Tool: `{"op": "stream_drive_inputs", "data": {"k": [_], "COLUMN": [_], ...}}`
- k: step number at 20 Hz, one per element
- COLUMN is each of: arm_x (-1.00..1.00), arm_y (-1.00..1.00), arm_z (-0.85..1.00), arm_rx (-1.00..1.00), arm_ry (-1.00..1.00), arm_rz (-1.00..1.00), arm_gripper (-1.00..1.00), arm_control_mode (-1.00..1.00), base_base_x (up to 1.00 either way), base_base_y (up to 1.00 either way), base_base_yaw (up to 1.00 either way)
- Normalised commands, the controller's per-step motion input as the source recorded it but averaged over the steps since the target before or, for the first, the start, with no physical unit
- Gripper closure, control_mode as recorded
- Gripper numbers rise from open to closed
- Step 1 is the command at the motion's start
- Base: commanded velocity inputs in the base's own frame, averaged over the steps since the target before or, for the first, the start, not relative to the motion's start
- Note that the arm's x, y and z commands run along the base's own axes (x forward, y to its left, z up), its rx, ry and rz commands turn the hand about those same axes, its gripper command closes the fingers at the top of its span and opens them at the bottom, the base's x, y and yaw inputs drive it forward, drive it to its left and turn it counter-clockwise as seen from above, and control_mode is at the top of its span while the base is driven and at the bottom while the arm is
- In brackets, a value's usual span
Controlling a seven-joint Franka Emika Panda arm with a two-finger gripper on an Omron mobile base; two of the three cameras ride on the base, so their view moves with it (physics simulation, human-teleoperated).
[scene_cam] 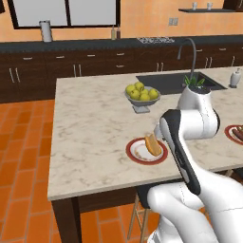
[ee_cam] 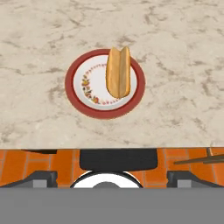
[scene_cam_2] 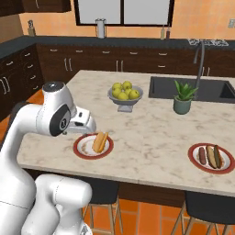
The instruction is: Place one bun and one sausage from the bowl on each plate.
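Gripper (ee_cam: 112, 177): jaws stood wide apart, empty. Below it: plate (ee_cam: 78, 98) carrying one bun (ee_cam: 118, 72).

A red-rimmed plate (scene_cam: 138, 153) lies on the marble island (scene_cam: 90, 137) with a bun (scene_cam: 153, 144) on its right part, just beside the robot's wrist. A pale footed bowl of yellow fruit (scene_cam: 141, 93) stands farther back. Another plate (scene_cam: 232, 134) with a sausage (scene_cam: 237, 133) sits at the right edge.

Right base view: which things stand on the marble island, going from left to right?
Plate with a bun → footed bowl of yellow fruit → potted plant → plate with a sausage and a bun.
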Motion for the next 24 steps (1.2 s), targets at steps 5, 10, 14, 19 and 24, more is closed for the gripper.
{"op": "stream_drive_inputs", "data": {"k": [5,10,14,19,24], "arm_x": [-0.32,0.0,0.0,0.0,0.0], "arm_y": [0.0,0.0,0.0,0.0,0.0], "arm_z": [0.35,0.0,0.0,0.0,0.0], "arm_rx": [0.0,0.0,0.0,0.0,0.0], "arm_ry": [0.0,0.0,0.0,0.0,0.0], "arm_rz": [0.0,0.0,0.0,0.0,0.0], "arm_gripper": [-1.0,-1.0,-1.0,-1.0,-1.0], "arm_control_mode": [-1.0,1.0,1.0,1.0,1.0], "base_base_x": [0.0,-0.56,-0.33,-0.02,0.0], "base_base_y": [0.0,-0.55,-0.99,-1.0,-1.0], "base_base_yaw": [0.0,-0.03,-0.08,-0.02,0.01]}}
